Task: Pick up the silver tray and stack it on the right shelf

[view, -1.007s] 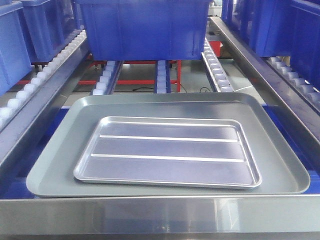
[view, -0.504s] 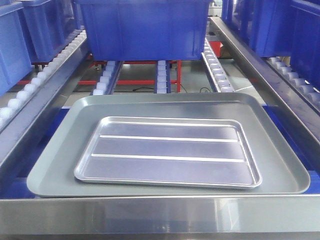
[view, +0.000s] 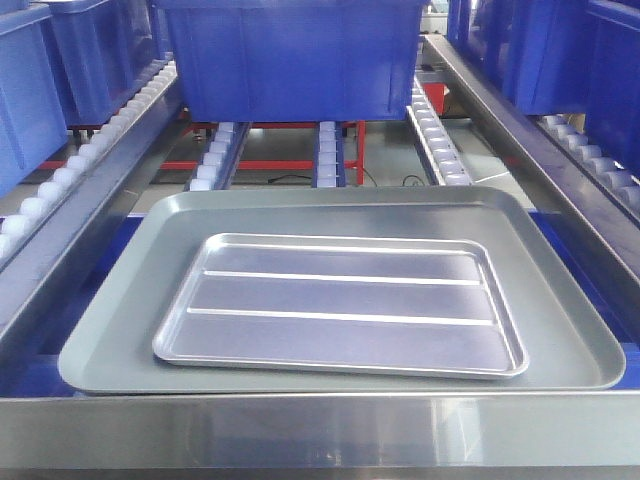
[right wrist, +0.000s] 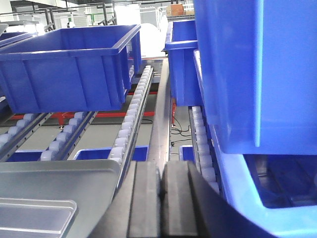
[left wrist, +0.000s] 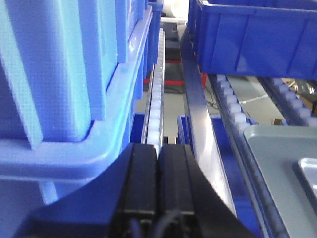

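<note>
The silver tray [view: 340,305], shiny with two raised ribs, lies flat inside a larger dull grey tray [view: 100,330] on the middle rack lane. Its corner shows in the left wrist view [left wrist: 309,173] and in the right wrist view [right wrist: 29,215]. The right shelf [view: 600,170] has white rollers and carries blue bins. Its rollers also show in the right wrist view [right wrist: 200,144]. My left gripper [left wrist: 158,148] is shut and empty, left of the trays over a roller rail. My right gripper [right wrist: 161,171] is shut and empty, right of the trays over a steel rail. Neither gripper shows in the front view.
A large blue bin [view: 290,60] sits behind the trays on the middle lane. Blue bins [left wrist: 59,74] crowd the left lane, and a blue bin [right wrist: 257,74] overhangs the right shelf. A flat steel lip [view: 320,430] runs across the front. Steel rails [view: 520,150] divide the lanes.
The front view has shifted slightly, so everything sits a little further right and lower in frame. The trays keep their place on the rack.
</note>
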You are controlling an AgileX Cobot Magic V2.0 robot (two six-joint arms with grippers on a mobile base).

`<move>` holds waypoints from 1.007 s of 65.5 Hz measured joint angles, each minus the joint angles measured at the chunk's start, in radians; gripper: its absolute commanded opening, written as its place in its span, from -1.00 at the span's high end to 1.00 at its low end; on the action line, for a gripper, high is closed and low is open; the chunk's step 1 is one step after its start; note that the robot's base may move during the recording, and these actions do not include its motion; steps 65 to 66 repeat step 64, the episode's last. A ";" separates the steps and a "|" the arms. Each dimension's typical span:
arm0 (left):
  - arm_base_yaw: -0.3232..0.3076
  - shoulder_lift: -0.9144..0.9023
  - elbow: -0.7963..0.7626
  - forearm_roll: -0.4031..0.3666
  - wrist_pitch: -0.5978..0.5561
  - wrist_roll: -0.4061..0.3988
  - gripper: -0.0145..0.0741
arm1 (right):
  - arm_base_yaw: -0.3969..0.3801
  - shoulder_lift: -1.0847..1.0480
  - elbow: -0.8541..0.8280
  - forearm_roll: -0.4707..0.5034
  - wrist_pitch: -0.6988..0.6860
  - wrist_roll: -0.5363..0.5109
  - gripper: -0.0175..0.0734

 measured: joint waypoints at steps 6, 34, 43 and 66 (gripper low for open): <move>0.000 0.000 0.000 0.000 -0.013 0.000 0.89 | 0.000 0.000 0.000 0.000 0.000 0.000 0.51; -0.002 -0.002 0.000 0.000 -0.025 0.000 0.89 | 0.000 0.000 0.000 0.000 0.000 0.000 0.51; -0.002 -0.002 0.000 0.000 -0.025 0.000 0.89 | 0.000 0.000 0.000 0.000 0.000 0.000 0.51; -0.002 -0.002 0.000 0.000 -0.025 0.000 0.89 | 0.000 0.000 0.000 0.000 0.000 0.000 0.51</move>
